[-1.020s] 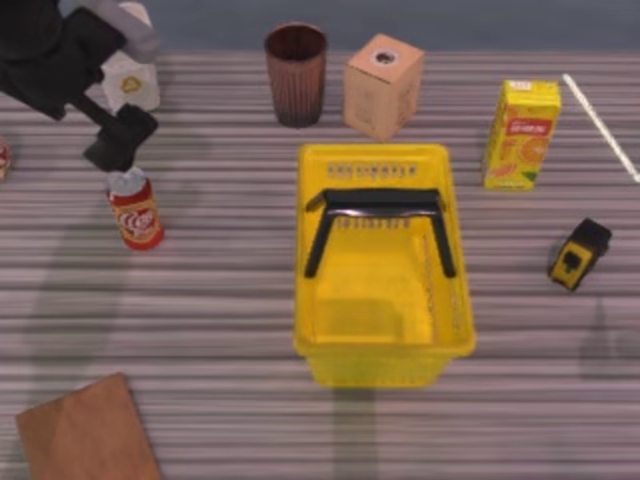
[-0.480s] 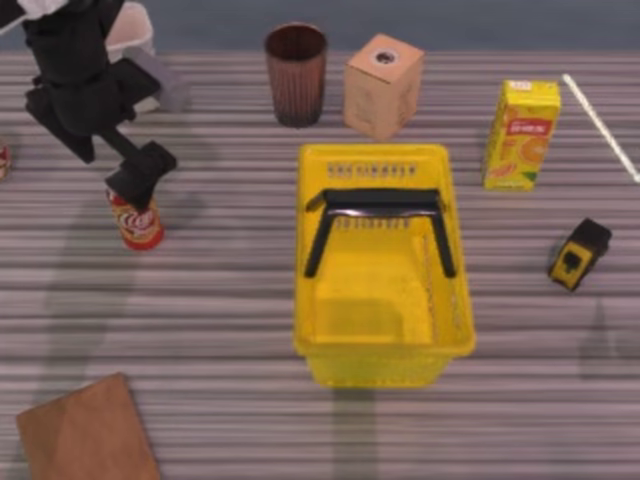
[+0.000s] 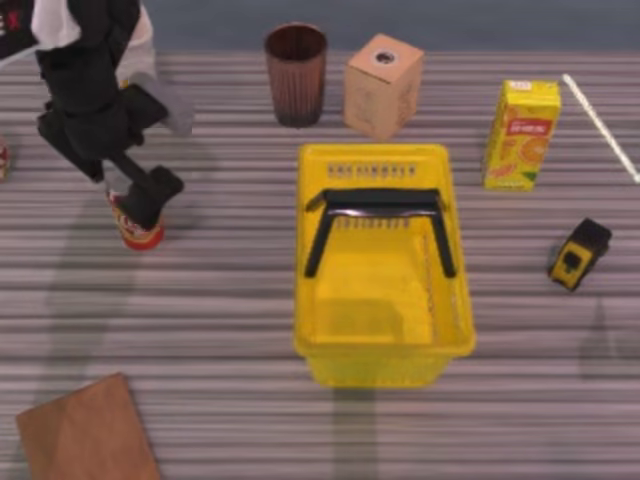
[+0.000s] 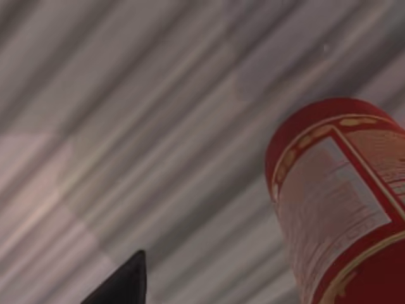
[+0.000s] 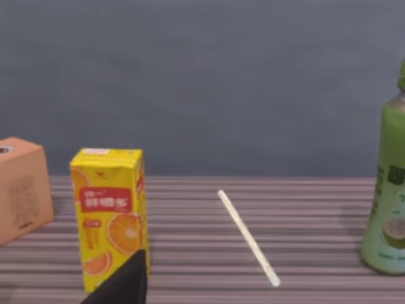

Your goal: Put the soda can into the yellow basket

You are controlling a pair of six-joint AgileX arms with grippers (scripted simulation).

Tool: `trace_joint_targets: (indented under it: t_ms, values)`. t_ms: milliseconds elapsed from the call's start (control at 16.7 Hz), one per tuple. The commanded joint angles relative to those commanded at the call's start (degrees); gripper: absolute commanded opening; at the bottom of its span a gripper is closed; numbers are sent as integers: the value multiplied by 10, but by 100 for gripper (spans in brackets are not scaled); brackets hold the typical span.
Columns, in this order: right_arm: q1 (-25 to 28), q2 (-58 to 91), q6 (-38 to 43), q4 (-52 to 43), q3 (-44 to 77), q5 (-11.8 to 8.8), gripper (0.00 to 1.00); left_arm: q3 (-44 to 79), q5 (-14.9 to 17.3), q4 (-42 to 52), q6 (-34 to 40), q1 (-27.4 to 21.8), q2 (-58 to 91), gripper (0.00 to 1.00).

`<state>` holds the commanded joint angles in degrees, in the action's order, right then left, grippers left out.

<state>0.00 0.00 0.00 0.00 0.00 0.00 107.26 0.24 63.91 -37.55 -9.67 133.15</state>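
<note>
1. Jaws of the left gripper sit right over the can, covering its top in the top view; whether they are open or clamped I cannot tell. The left wrist view shows only one dark fingertip beside the can, apart from it.
2. Can stands upright, long axis vertical, directly under the gripper and well to the left of the basket. It is not yet in the basket.
3. Left arm is far nearer; the right gripper does not appear in the top view, and its wrist view shows only a dark fingertip, so I cannot tell its state.
4. Move ahead, I judge: close on the can, lift, then carry it right toward the basket, clearing the black handle lying across the rim.
5. Writing: the can carries a cream panel of fine print, unreadable. The carton, beyond the basket's right side, shows orange slices and a red label with characters I cannot read.
</note>
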Motion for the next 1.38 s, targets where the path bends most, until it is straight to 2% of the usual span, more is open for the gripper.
trace_joint_targets:
  t_ms: [360, 1140, 1380]
  values:
    - [0, 0, 0, 0, 0, 0, 100, -20, 0, -26, 0, 0, 7, 100]
    - [0, 0, 0, 0, 0, 0, 100, -20, 0, -26, 0, 0, 7, 2]
    - [0, 0, 0, 0, 0, 0, 100, -20, 0, -26, 0, 0, 7, 0]
